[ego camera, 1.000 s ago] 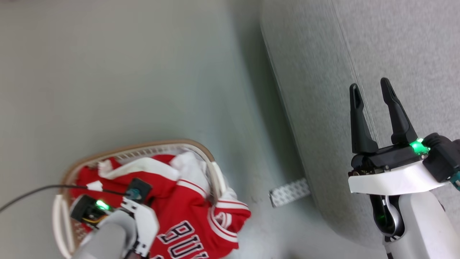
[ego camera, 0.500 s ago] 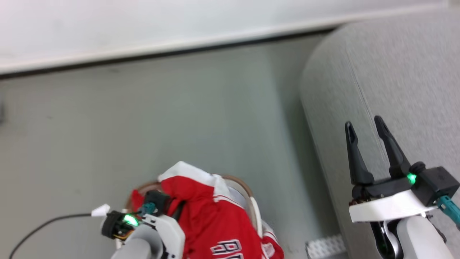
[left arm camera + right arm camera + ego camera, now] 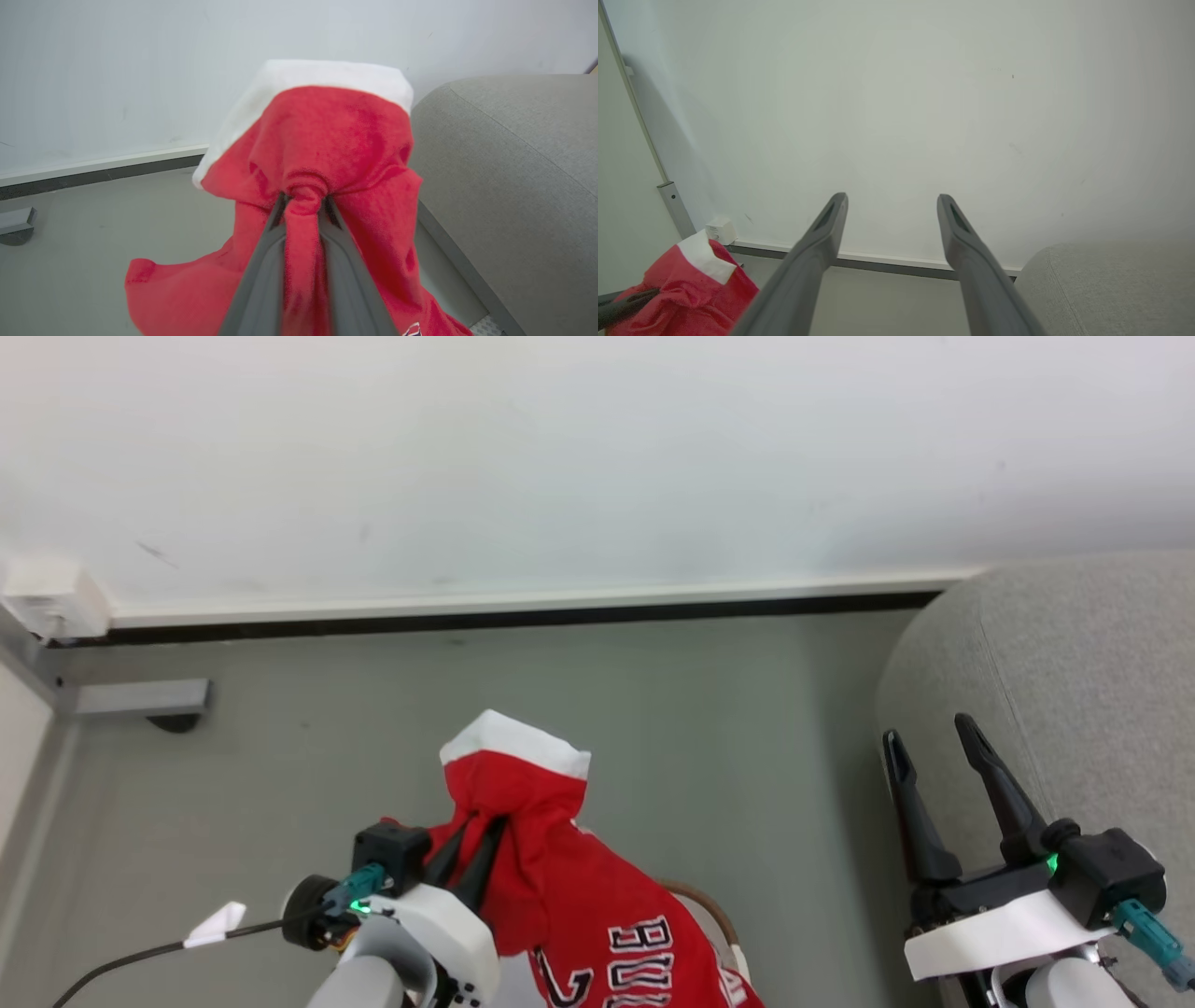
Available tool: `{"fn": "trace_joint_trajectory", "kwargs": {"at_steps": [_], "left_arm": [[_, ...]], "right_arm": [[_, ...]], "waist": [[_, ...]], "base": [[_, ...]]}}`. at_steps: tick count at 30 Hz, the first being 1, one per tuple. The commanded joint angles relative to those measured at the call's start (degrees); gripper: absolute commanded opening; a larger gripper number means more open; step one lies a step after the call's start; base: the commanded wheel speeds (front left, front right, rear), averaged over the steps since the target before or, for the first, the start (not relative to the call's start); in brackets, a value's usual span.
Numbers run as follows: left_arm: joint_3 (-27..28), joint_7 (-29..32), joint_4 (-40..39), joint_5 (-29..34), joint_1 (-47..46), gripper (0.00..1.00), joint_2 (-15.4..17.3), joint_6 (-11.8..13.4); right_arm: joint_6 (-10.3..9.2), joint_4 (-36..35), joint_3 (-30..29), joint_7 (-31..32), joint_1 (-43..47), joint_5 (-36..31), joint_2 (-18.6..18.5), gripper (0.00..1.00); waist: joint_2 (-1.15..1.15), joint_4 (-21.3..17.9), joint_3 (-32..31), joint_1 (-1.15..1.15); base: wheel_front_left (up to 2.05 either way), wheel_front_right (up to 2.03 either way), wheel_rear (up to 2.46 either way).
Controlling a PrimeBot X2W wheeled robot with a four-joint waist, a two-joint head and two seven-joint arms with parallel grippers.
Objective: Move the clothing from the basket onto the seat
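Head view, far left: black cable (image 3: 112,963) with a white tag (image 3: 217,924) runs to the left wrist, over grey floor (image 3: 280,784).

Left gripper (image 3: 478,840): fingers (image 3: 264,266) nearly closed, pinching a bunched fold of the clothing (image 3: 560,896). In the left wrist view the red cloth (image 3: 336,135) is squeezed between the two fingers and bulges out past the tips of the left gripper (image 3: 303,203). A white trim band (image 3: 327,74) sits at the top of the bunch. The rest of the jersey hangs down and to the right from the grip, off the floor, between basket and seat height; it does not touch the seat.

Writing: black block lettering (image 3: 639,943) with white outline on the hanging part. "BU" is readable; the next letters run off the bottom edge. A second row below is only partly in frame, not readable. No brand label seen.

Basket (image 3: 717,922): only a bit of tan rim and white wall shows at the bottom edge, just right of the hanging jersey and partly covered by it.

Right gripper (image 3: 929,733): fingers (image 3: 817,252) spread wide apart, holding nothing, touching nothing. In the right wrist view the right gripper (image 3: 892,198) points at the white wall (image 3: 924,116); the clothing (image 3: 682,289) shows at lower left.

Seat (image 3: 1083,653): grey fabric, rounded corner, stitched seam, far right, next to the right gripper. Also seen at the right in the left wrist view (image 3: 514,186) and at lower right in the right wrist view (image 3: 1111,289).
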Motion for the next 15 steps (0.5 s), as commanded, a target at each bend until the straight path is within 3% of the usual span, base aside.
{"fn": "trace_joint_trajectory", "kwargs": {"at_steps": [1,15], "left_arm": [[0.52,-0.14,-1.14,-0.47,0.83,0.00,0.62,0.19],[2.73,0.38,-17.77,-2.00,3.32,0.00,1.73,0.39]], "right_arm": [[-0.10,0.25,0.15,0.04,0.85,0.50,-0.58,1.00],[-0.10,0.73,1.92,0.04,4.05,1.18,-0.07,1.00]], "waist": [[0.00,1.39,-1.58,0.01],[0.00,2.88,-5.74,0.01]], "base": [[0.00,0.00,0.00],[0.00,0.00,0.00]]}}
